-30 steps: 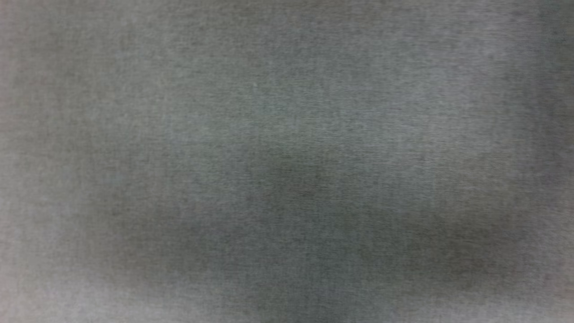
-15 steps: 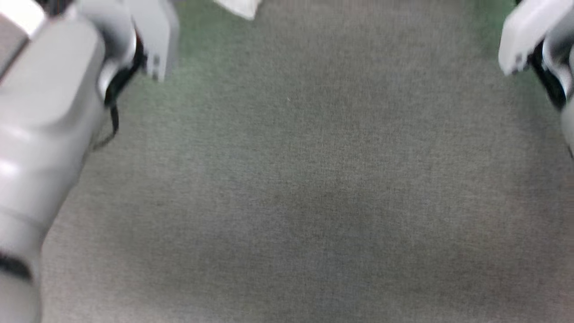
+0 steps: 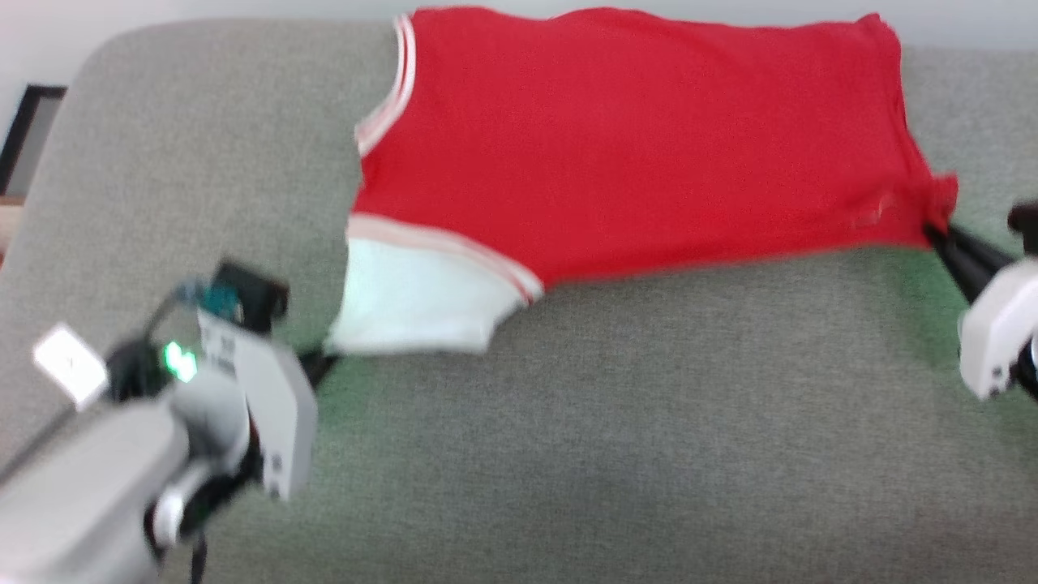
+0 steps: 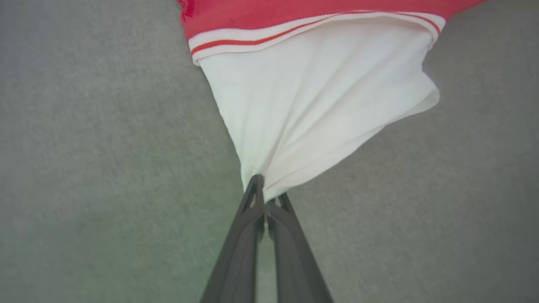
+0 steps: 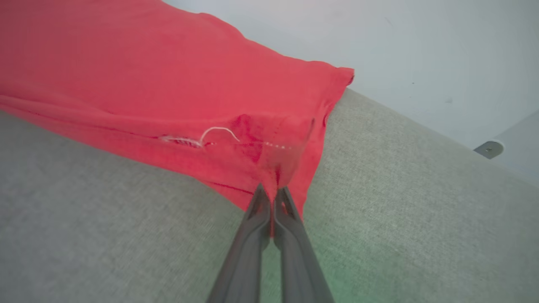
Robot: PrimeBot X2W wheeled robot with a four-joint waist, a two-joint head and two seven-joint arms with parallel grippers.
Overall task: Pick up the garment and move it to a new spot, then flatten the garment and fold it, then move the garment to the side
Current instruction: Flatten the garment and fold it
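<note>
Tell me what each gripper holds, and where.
The left gripper holds the garment by its white sleeve; the right gripper, by a red corner.

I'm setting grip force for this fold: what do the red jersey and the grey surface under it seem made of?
The garment: soft, matte knit fabric, possibly cotton or polyester; it gathers into fine creases where the jaws pinch it. The grey surface: matte woven upholstery-like cloth, with a visible fine weave; what lies beneath cannot be told.

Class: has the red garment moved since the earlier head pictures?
Cannot tell. The head camera itself swung; no fixed landmark carries over. Now the garment lies on the grey cushion, held by the left gripper and right gripper.
</note>
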